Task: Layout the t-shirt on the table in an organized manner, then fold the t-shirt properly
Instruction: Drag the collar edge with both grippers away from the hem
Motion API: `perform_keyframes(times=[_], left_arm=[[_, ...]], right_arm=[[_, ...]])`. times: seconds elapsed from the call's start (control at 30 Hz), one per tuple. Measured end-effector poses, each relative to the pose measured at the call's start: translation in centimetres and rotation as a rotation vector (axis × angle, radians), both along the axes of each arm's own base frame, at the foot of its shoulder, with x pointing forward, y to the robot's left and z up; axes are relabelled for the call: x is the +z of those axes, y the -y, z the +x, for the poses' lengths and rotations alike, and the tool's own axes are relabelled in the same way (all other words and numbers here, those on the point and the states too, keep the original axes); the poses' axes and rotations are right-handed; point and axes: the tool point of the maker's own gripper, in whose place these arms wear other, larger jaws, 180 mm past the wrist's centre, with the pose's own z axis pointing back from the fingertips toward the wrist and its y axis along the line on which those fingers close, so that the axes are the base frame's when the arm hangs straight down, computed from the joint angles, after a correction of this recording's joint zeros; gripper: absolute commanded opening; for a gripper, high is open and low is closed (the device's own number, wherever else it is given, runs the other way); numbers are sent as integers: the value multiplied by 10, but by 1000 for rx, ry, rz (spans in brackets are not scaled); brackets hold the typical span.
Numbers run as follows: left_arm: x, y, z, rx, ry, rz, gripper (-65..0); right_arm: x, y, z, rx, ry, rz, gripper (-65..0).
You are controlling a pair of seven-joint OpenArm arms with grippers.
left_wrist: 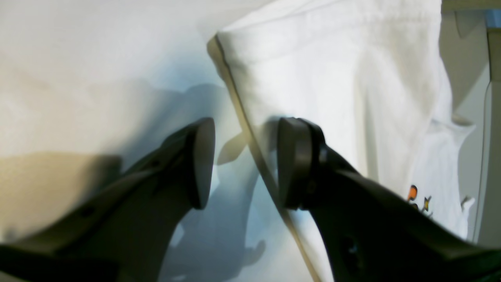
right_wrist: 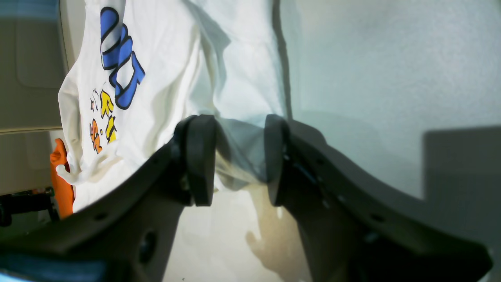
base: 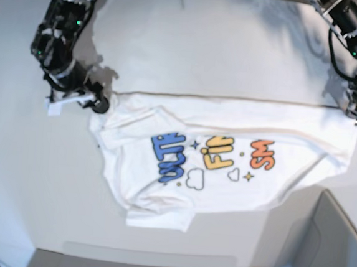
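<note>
The white t-shirt (base: 229,128) lies spread on the table (base: 205,48) with its print face up, and its long far edge is pulled straight. My right gripper (base: 98,104) is at the shirt's left far corner. In the right wrist view my right gripper (right_wrist: 238,158) is part open around a bunched fold of the t-shirt (right_wrist: 164,58). My left gripper (base: 356,115) is at the right far corner. In the left wrist view my left gripper (left_wrist: 246,162) stands open. The edge of the t-shirt (left_wrist: 332,78) runs flat between its jaws, with one finger (left_wrist: 293,164) over the cloth.
A grey box (base: 337,247) stands at the near right corner, close to the shirt's lower right part. Bare tabletop (left_wrist: 78,78) stretches beyond the shirt's far edge. An orange object (right_wrist: 58,172) shows off the table's edge in the right wrist view.
</note>
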Motion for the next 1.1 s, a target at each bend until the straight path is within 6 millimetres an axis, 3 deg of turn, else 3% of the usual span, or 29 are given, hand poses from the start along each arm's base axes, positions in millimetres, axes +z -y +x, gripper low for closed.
perform_keyframes(times=[0.13, 0.27, 0.37, 0.57, 0.73, 0.8, 0.87, 0.9, 0.97, 1.1], left_arm=[[-7, 2, 6, 13, 7, -33, -377], [-7, 2, 26, -2, 19, -41, -380], [-8, 7, 35, -30, 16, 5, -399], [-11, 13, 39, -45, 10, 20, -560], [-13, 16, 39, -55, 4, 10, -608], [-11, 23, 38, -84, -7, -20, -624], [1, 27, 40, -118, -2, -10, -625], [7, 27, 40, -126, 6, 10, -625], [15, 26, 40, -139, 26, 33, -625], [-7, 31, 16, -142, -47, 9, -626]], right_arm=[[0, 0, 0, 0, -1, 0, -433], [0, 1, 0, 0, -1, -1, -434], [0, -10, 2, 42, 2, -15, -447], [-1, -30, 1, 158, -10, -63, -650], [9, -19, 10, 137, 14, -85, -650], [32, -17, 8, 153, 71, -136, -650], [66, -21, 4, 170, 186, -153, -650], [72, -21, 3, 168, 204, -159, -650], [65, -12, 1, 144, 178, -154, -650], [48, 28, -20, 32, 103, -186, -650]])
